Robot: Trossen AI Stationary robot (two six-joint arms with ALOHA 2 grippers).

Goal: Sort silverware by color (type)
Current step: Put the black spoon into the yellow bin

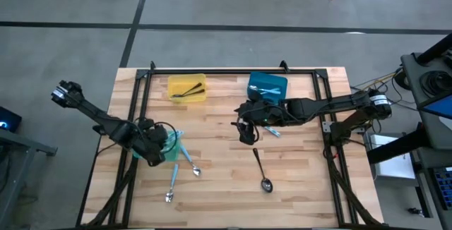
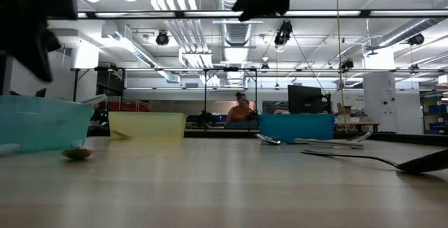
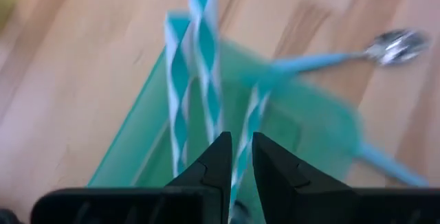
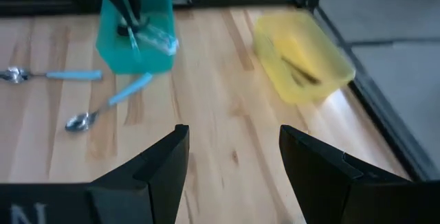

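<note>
L claw point(image 3: 238, 157) nearly shut on a thin striped piece, over green bin point(image 1: 169, 145). R claw point(image 4: 234, 148) wide open, empty; black spoon point(image 1: 261, 170) nearest R, lengthwise.

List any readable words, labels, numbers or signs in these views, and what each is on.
"N": a pale letter, cut off by the frame edge, on the right gripper body in its wrist view.
No text shows on the bins, the silverware or the table.

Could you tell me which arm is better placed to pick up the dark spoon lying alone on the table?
Right: its open tool hangs just beside the dark spoon, while the left tool is over the green bin.
</note>
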